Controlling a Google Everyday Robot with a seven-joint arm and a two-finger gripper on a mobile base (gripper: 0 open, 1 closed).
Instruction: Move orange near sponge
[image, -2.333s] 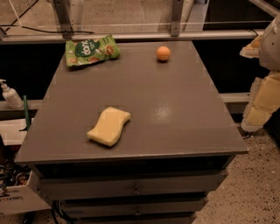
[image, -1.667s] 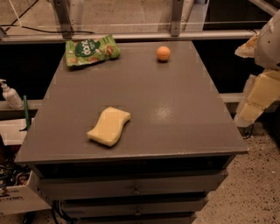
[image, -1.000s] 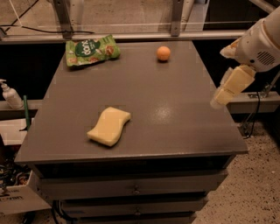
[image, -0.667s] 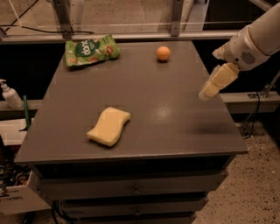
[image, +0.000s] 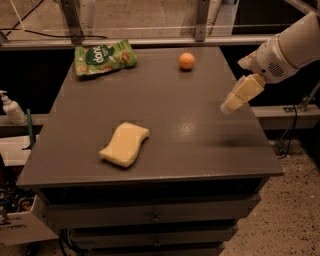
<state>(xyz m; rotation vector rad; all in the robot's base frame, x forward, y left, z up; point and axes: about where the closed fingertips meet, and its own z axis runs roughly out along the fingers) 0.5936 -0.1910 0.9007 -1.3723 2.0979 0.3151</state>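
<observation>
The orange (image: 187, 60) is a small round fruit at the far middle of the dark grey table (image: 165, 115). The sponge (image: 125, 144) is pale yellow with wavy sides and lies flat at the front left of the table. My gripper (image: 231, 104) comes in from the right on a white arm (image: 292, 44) and hovers above the table's right side. It is in front of and to the right of the orange, well apart from it, and holds nothing that I can see.
A green snack bag (image: 104, 56) lies at the far left corner of the table. A white pump bottle (image: 10, 107) stands on a ledge to the left. Drawers (image: 150, 215) sit under the tabletop. Metal posts (image: 201, 19) stand behind the table.
My arm has swung in from the right edge of the view, leftward and over the table's right side. The orange, sponge and bag have not moved.
</observation>
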